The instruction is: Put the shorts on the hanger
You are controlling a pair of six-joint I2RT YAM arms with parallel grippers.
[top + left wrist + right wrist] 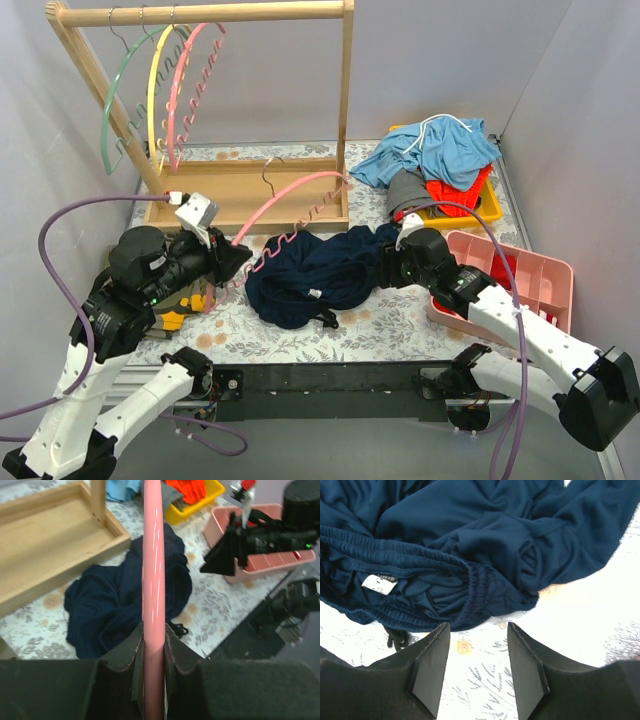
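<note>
1. Shorts (pixel 318 275) lie crumpled on the table (pixel 400 320), between both arms.
2. Left gripper (pixel 152 635) is clamped tight on one end of the pink hanger (pixel 152 555), whose length points toward the rack's right post.
3. Right gripper (pixel 478 626) hovers at the shorts' right side, jaws spread, nothing between them.
4. Waistband (pixel 420 562) sits just ahead of that gripper, running crosswise to it, so I judge the right arm nearer for the grab.

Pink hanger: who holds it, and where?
Left gripper grips the pink hanger by its smooth arched arm; right gripper, open by the navy shorts, holds nothing.
</note>
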